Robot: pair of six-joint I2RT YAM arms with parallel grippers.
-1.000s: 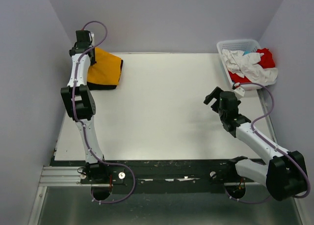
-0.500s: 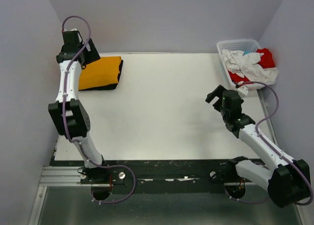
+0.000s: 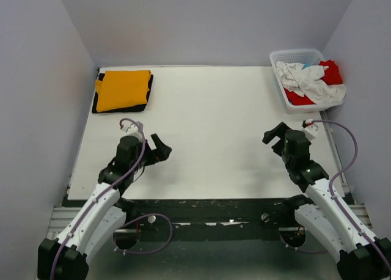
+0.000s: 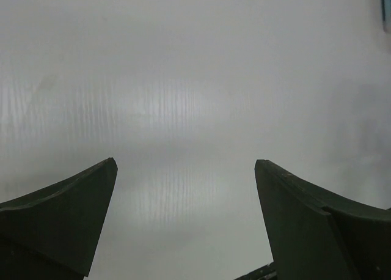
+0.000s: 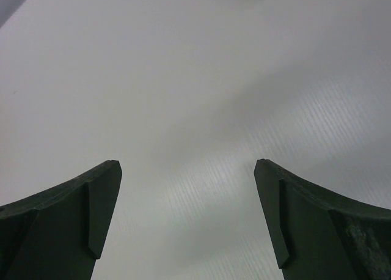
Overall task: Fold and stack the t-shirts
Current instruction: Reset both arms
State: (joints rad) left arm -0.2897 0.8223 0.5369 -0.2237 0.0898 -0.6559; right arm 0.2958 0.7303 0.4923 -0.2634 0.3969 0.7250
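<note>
White table (image 3: 208, 127) w/ pale lilac walls (image 3: 208, 23) (three sides), even light.

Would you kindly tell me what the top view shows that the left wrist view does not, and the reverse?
Of the two views, only the top view shows the folded orange shirt on a black shirt, the basket holding white shirts and a red shirt, and the open right gripper. Only the left wrist view shows close up that nothing sits between its fingers. Both show the white table and the open left gripper.

Two folded t-shirts (image 3: 124, 90) (mustard atop black); one basket (image 3: 297, 51); left gripper (image 3: 160, 150), right gripper (image 3: 273, 135): two.
</note>
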